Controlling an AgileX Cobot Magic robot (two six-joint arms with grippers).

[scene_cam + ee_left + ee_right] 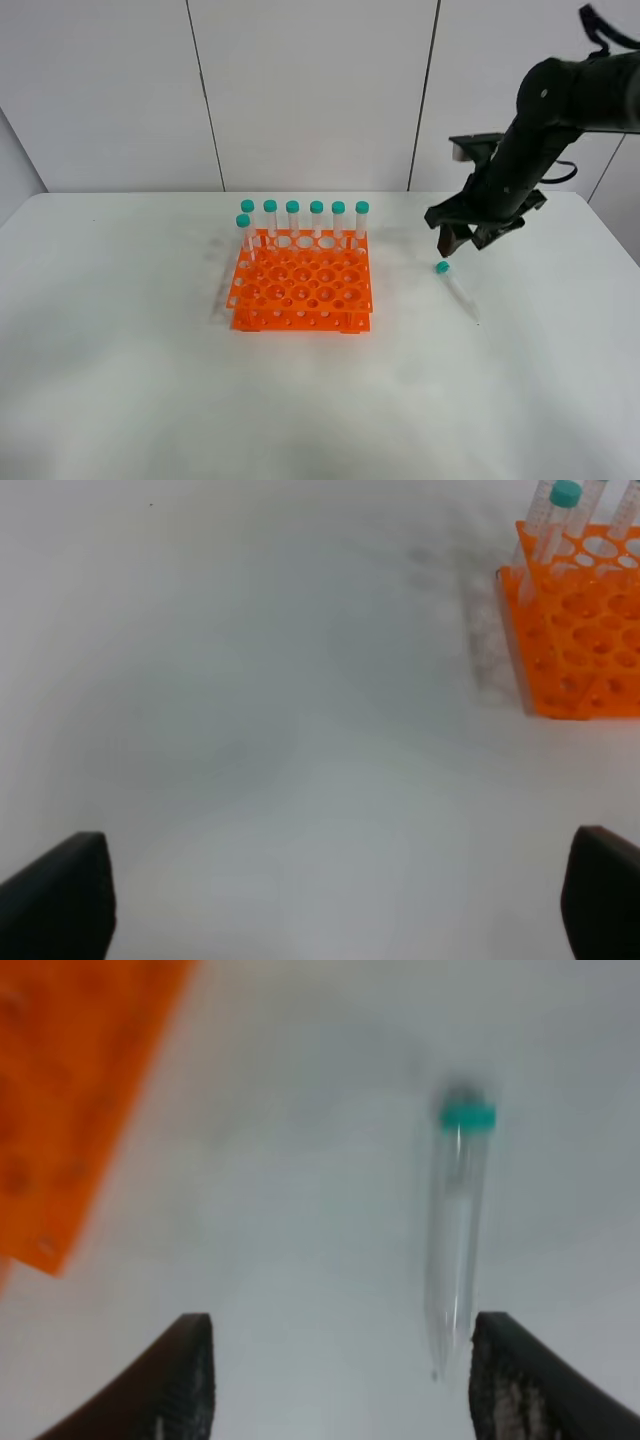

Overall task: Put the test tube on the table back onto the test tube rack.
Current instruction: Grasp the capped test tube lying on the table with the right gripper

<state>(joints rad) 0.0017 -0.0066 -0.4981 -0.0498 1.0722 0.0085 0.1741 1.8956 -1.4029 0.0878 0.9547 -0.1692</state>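
Right gripper [340, 1365], jaws wide & empty, is held over the test tube [455, 1230] lying flat on the table [120, 380] btwn the test tube rack [303, 285] & right edge: approach step judged in hand, w/ centring, descent & closing needed next.

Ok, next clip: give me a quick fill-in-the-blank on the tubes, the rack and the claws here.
1. The orange rack holds ____ upright tubes.
2. One loose tube lies flat on the ____, to the right of the rack in the high camera's view.
3. The ____ claw hangs open over that loose tube.

Missing words: seven; table; right.
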